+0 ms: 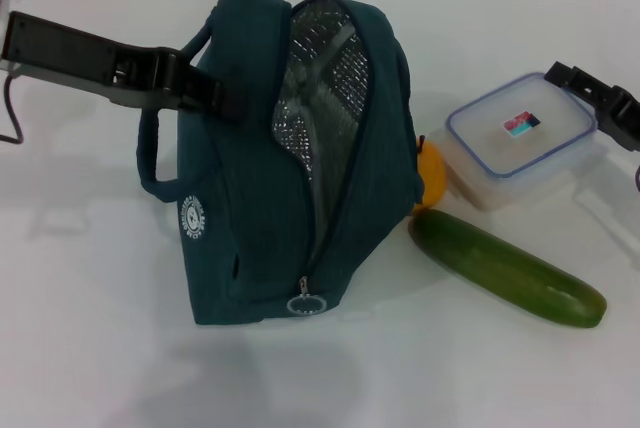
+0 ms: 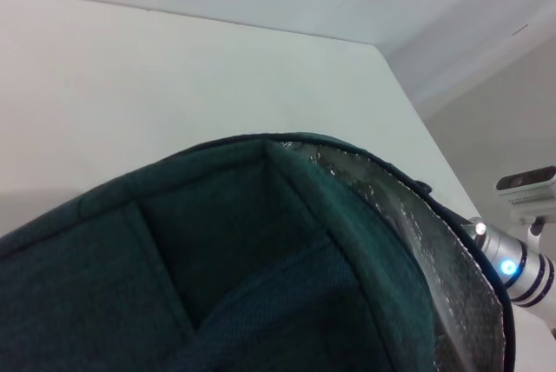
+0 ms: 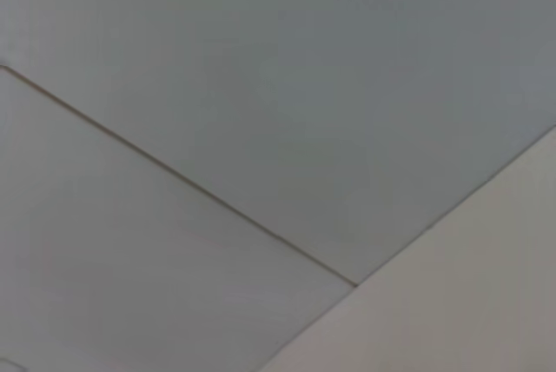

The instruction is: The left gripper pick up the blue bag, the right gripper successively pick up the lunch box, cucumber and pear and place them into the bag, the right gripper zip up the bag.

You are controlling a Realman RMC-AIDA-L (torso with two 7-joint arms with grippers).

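The blue bag [image 1: 270, 198] stands tilted at the middle of the white table, its zip open and its silver foil lining showing. My left gripper [image 1: 212, 94] comes in from the left and is shut on the bag's top by the handles. The left wrist view is half filled by the bag's fabric [image 2: 217, 285]. The lunch box [image 1: 521, 138] lies right of the bag, with my right gripper [image 1: 592, 98] open at its far right corner. The pear [image 1: 431, 174] peeks out between bag and box. The cucumber [image 1: 506, 269] lies in front of the box.
The bag's ring zip pull [image 1: 307, 304] hangs at the low front end of the opening. A tiled wall runs behind the table [image 1: 90, 348]. The right arm's silver joint [image 2: 514, 263] shows in the left wrist view. The right wrist view shows only plain pale surfaces.
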